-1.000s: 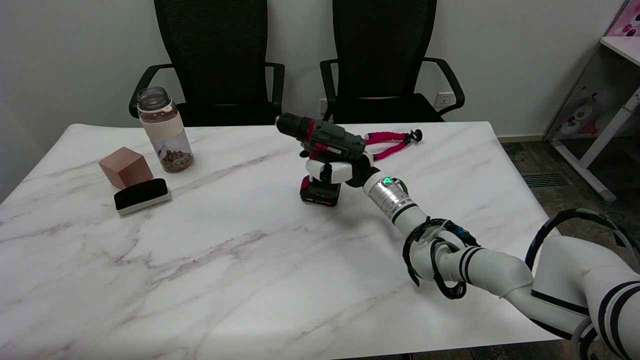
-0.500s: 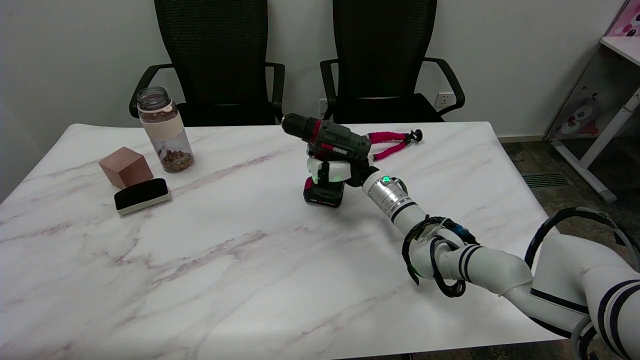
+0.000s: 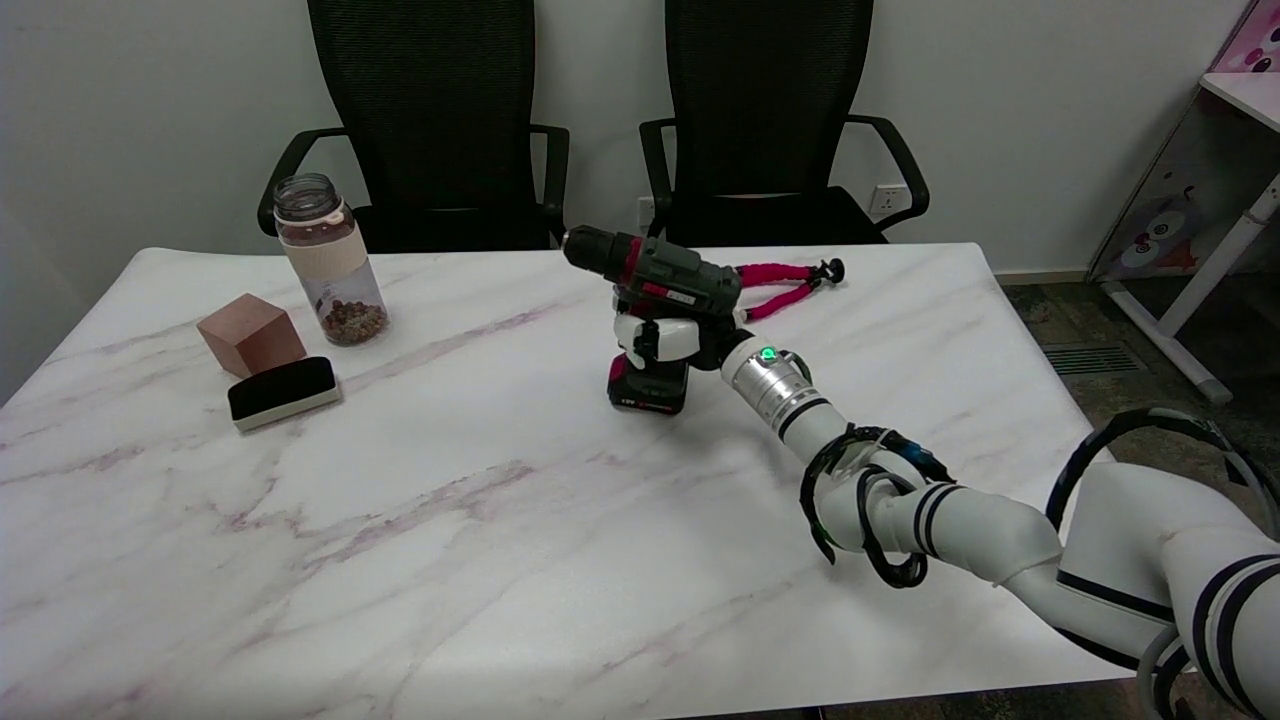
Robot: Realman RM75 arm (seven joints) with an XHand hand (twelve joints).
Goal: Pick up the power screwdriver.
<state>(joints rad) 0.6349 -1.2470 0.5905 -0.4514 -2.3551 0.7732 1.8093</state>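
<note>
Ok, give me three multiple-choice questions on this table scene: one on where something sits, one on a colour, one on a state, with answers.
1. Where is the black eraser?
A. directly in front of the wooden cube
B. beside the tripod
C. at the right edge

2. What colour are the legs of the mini tripod?
A. blue
B. pink-red
C. yellow

3. What is the robot hand doing?
A. hanging open
B. resting on the bottle
C. gripping the power screwdriver

Answers: 1 A, it lies just nearer than the cube; 2 B, legs show pink-red; 3 C, fingers wrap the handle.
</note>
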